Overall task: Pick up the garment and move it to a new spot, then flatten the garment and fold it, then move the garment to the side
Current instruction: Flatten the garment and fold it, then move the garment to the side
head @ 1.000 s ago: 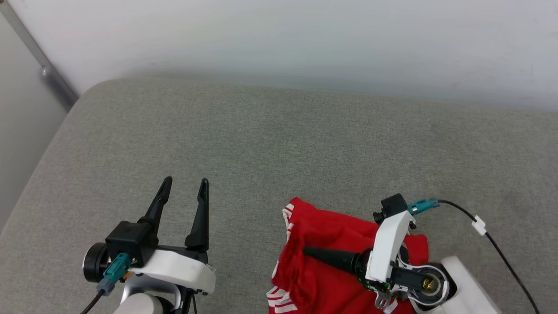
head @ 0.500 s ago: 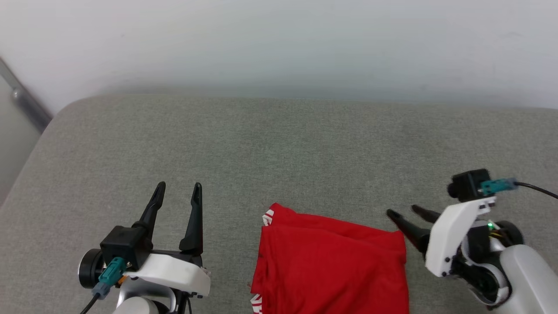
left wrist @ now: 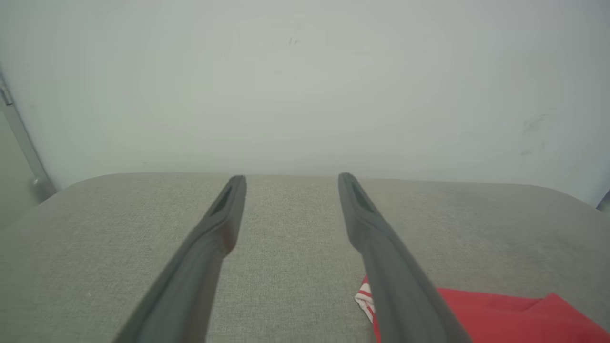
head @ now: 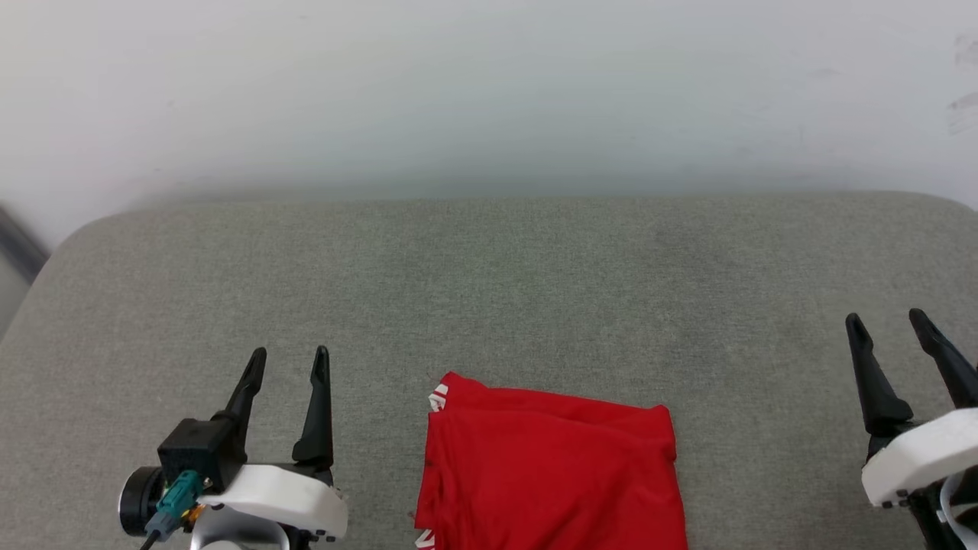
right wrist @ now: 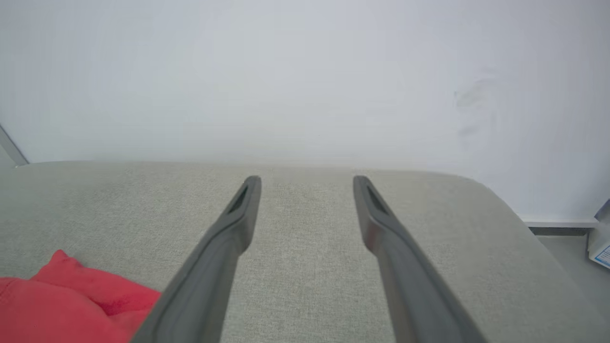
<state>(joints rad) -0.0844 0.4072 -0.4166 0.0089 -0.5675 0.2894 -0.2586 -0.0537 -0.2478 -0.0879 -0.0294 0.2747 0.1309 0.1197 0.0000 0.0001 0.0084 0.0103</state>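
Lying folded, the garment [head: 550, 473] is cut off below (near part unseen); both jaws gape empty

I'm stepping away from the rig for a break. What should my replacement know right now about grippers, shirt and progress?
Left gripper: open, empty, over the grey cushion, left of the garment.
Right gripper: open, empty, to its right.
Garment: folded into a red rectangle, lying flat near the cushion's front edge, touching neither gripper.
Done: folding, judging by its shape.
Left: possibly the move aside; it lies near the middle.
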